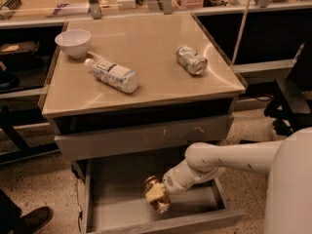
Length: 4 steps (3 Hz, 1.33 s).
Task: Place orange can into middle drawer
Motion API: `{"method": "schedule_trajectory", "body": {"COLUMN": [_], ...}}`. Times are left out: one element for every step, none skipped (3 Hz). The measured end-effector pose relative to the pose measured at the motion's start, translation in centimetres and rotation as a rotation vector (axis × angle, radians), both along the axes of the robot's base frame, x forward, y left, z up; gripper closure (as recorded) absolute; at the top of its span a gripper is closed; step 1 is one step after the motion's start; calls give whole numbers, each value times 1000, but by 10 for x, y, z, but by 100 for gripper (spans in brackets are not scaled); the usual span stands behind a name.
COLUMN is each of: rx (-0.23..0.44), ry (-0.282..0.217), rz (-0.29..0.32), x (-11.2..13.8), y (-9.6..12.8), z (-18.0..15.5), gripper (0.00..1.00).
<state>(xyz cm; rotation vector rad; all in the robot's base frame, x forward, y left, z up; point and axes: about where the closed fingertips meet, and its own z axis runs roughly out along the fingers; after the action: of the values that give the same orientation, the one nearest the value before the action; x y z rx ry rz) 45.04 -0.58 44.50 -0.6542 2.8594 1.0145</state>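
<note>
End effector: the end effector (157, 195) is inside the open drawer, about midway across it and near the front lip, clenched around the orange can.
Arm: the white arm (229, 161) reaches in from the right, sloping down and to the left into the drawer.
Orange can: the orange can (163, 206) is held tilted between the fingers, within the drawer walls; whether it touches the floor cannot be told.
Middle drawer: the middle drawer (117, 199) is pulled out towards the near side, below the table; the can and the end effector are the only things seen in it.
Drawer front above: the grey drawer front (122, 139) is shut and carries whitish scratches.
Table: the table (146, 38) carries three items.
Bowl: the white bowl (73, 42) stands upright at the far left.
Bottle: the clear bottle (112, 74) lies on its side just beside the bowl.
Second can: the silver-green can (191, 60) lies on its side on the right, well apart from the bottle.
</note>
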Motion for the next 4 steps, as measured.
{"method": "schedule_trajectory", "body": {"rx": [26,60,86,105], "ry": [-2,22,42,66], "rz": [0,-22,-53,-73], "x": [12,16,18,15], "y": [9,12,11,10], "z": [-6,-24,-39,-52], "gripper": [100,100,100,100]}}
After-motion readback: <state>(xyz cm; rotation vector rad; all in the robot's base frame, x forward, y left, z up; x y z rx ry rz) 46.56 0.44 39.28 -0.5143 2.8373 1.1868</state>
